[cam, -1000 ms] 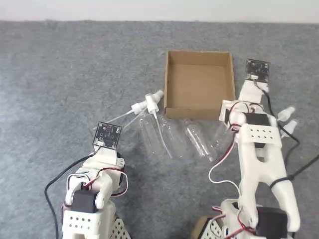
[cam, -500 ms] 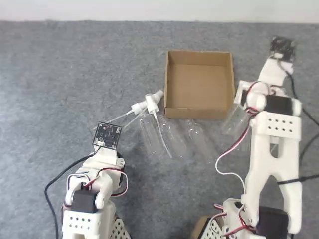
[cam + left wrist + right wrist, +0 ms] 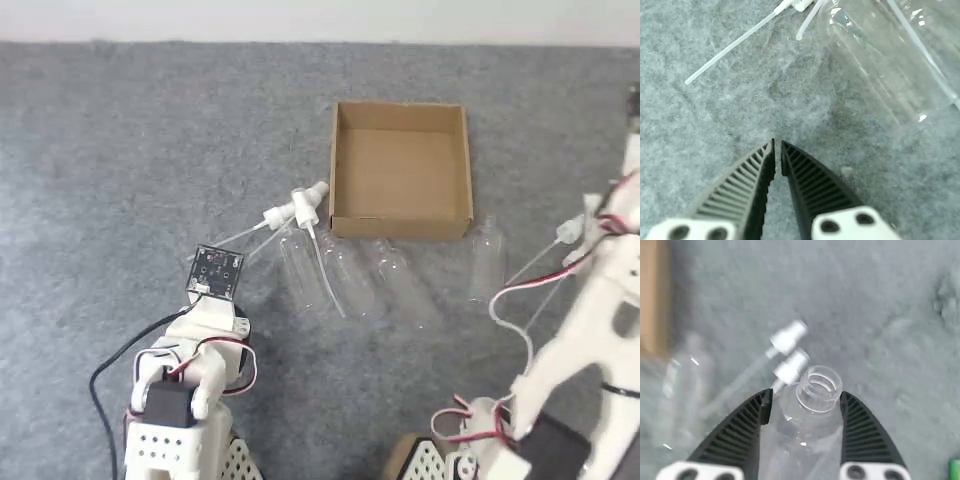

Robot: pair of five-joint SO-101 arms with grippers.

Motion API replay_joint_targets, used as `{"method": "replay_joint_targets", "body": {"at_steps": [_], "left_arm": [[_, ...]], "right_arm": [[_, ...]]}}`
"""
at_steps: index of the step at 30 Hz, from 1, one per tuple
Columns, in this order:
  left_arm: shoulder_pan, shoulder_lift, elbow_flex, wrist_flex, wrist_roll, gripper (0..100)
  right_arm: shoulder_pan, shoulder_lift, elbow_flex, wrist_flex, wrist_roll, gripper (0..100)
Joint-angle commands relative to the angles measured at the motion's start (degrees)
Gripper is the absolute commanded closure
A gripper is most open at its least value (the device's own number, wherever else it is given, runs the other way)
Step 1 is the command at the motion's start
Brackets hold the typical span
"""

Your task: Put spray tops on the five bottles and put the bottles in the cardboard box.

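Here the grey carpeted surface (image 3: 120, 130) meets a pale wall (image 3: 300, 20) at its far edge, the left end effector (image 3: 777, 150) closed on nothing and the right end effector (image 3: 806, 396) clamped on an uncapped bottle (image 3: 800, 427).

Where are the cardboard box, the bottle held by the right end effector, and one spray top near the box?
cardboard box (image 3: 400, 170), high view, on its bare inner floor.
bottle (image 3: 816, 406), right wrist view, on the threaded neck rim.
spray top (image 3: 305, 203), high view, on its white head.

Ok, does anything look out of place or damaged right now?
Nothing looks spilled or damaged. Four uncapped bottles lie near the empty cardboard box, and the right gripper holds a fifth bottle, its neck open.
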Motion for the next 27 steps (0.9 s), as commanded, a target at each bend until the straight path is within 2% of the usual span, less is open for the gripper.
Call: {"method": "replay_joint_targets", "body": {"at_steps": [1,9,17,24,27], "left_arm": [[-0.26,-1.14,-0.66,0.18,0.0,99],[-0.26,-1.14,-0.66,0.18,0.0,99],[-0.26,-1.14,-0.66,0.18,0.0,99],[-0.26,-1.14,-0.66,0.18,0.0,99],[-0.26,-1.14,-0.66,0.18,0.0,99]], "right_arm": [[6.11,3.91,-2.73,-0.13,7.82,90.0],[9.89,20.53,-2.99,-6.29,14.15,89.9],[9.89,28.26,-2.99,-10.42,14.95,89.1],[9.89,30.37,-2.99,-9.98,17.58,69.8],[9.89,30.37,-2.99,-9.98,20.04,66.5]]}}
